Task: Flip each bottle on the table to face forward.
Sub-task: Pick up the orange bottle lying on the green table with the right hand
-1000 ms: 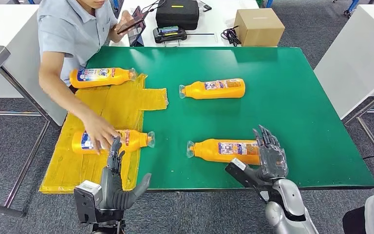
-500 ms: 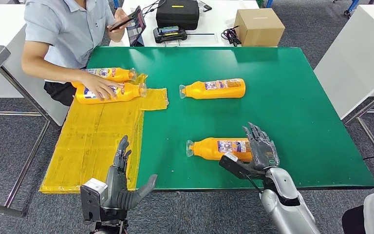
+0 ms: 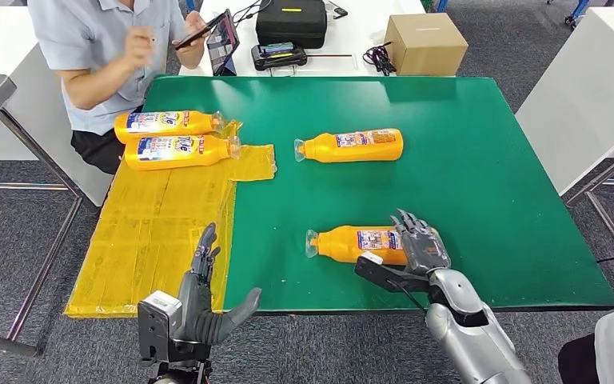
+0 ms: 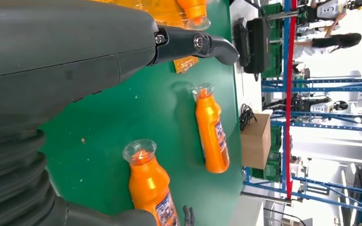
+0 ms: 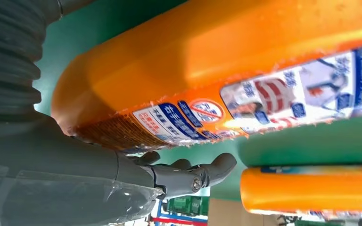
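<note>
Several orange bottles lie on their sides. Two lie side by side at the far left on the yellow mat (image 3: 152,232): one (image 3: 168,122) behind, one (image 3: 177,151) in front. A third bottle (image 3: 352,146) lies mid-table. The fourth bottle (image 3: 348,242) lies flat near the front edge, its label up. My right hand (image 3: 420,250) reaches over this bottle's base end, fingers spread over it and thumb along its near side. In the right wrist view the bottle (image 5: 226,80) sits between thumb and fingers (image 5: 188,174). My left hand (image 3: 200,300) is open at the front edge, holding nothing.
The green table (image 3: 488,160) has bare room at the right. A person (image 3: 104,40) sits at the far left holding a phone. A cardboard box (image 3: 424,44) and a black bag (image 3: 292,22) stand on the white table behind. Another white table (image 3: 592,96) stands at the right.
The person slid the near-left bottle up beside the far-left one, then drew the hand back. My right hand moved left, onto the front bottle's base end.
</note>
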Controlling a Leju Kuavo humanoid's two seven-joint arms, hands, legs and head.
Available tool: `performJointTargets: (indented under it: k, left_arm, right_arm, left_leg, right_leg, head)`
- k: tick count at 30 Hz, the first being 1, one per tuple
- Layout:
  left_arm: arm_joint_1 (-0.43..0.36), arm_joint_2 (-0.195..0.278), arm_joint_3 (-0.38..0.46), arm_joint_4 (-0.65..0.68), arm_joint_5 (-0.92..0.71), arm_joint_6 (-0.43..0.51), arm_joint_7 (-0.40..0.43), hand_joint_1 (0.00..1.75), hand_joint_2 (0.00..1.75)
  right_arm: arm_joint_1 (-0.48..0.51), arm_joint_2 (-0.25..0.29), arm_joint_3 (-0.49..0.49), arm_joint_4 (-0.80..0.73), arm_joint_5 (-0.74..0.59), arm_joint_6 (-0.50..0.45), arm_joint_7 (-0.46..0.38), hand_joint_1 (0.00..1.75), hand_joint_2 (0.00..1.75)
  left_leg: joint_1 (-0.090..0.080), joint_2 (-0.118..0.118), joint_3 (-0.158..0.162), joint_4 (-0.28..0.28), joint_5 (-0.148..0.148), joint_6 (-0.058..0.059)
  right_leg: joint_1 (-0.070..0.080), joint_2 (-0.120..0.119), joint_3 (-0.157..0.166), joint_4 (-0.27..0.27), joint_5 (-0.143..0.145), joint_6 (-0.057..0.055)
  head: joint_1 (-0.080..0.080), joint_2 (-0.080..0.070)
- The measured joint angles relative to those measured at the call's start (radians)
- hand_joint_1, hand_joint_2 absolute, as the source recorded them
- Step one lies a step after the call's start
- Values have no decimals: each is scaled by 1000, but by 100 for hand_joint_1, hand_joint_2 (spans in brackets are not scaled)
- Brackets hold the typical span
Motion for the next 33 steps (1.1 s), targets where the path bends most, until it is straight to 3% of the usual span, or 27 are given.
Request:
performJointTargets:
  k: [9, 13, 21, 33]
  left_arm:
    - [0, 2, 0, 2, 4, -16, 6, 0, 175]
    - [-1, 3, -1, 2, 4, -17, 6, 0, 175]
    - [-12, 7, -1, 16, 18, -27, -5, 0, 175]
    - [-35, 8, -5, 40, 14, -29, -36, 0, 175]
  right_arm:
    - [-94, -41, 77, 46, -19, 93, 43, 0, 175]
    - [-139, -66, 113, 78, -52, 162, 56, 174, 175]
    - [-206, -121, 170, 128, -136, 242, 19, 175, 175]
    - [-207, -155, 188, 144, -348, 218, -68, 175, 175]
  left_leg:
    - [0, 0, 0, 0, 0, 0]
    - [0, 0, 0, 0, 0, 0]
    - [0, 0, 0, 0, 0, 0]
    - [0, 0, 1, 0, 0, 0]
  right_leg:
    - [0, 0, 0, 0, 0, 0]
    - [0, 0, 0, 0, 0, 0]
    - [0, 0, 0, 0, 0, 0]
    - [0, 0, 0, 0, 0, 0]
  head:
    - [0, 0]
    - [0, 0]
    - [0, 0]
    - [0, 0]
